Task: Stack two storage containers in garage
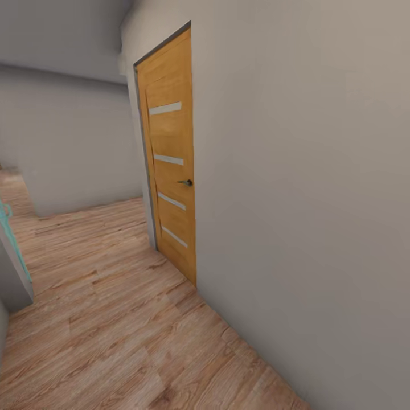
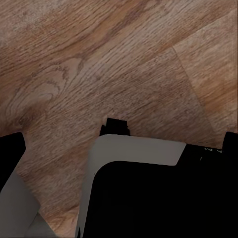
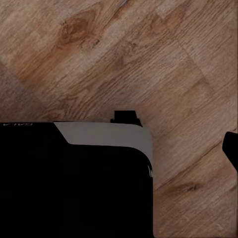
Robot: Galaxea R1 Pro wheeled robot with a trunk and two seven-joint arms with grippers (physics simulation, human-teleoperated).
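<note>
While the robot stands in a hallway, the largest surface on record is the grey wall running down the right of the head view, followed by the light wood-plank floor beneath it. Set into that wall is a closed orange wooden door with four pale horizontal strips and a small dark handle. A second grey wall closes the corridor further back, and a grey corner with a teal edge intrudes at the left margin.

Both wrist views look down onto the same plank flooring, with dark and pale-grey robot bodywork across the lower part of each picture. Whether the left hand or the right hand is open or closed cannot be told from these pictures, nor whether either has hold of anything.

Neither storage container is sighted here; their position cannot be stated. Judged from the flooring and walls, this is neither the garage nor clearly the living room, so the robot appears to be in transit. No placement or stacking can be confirmed; on this evidence both remain outstanding
</note>
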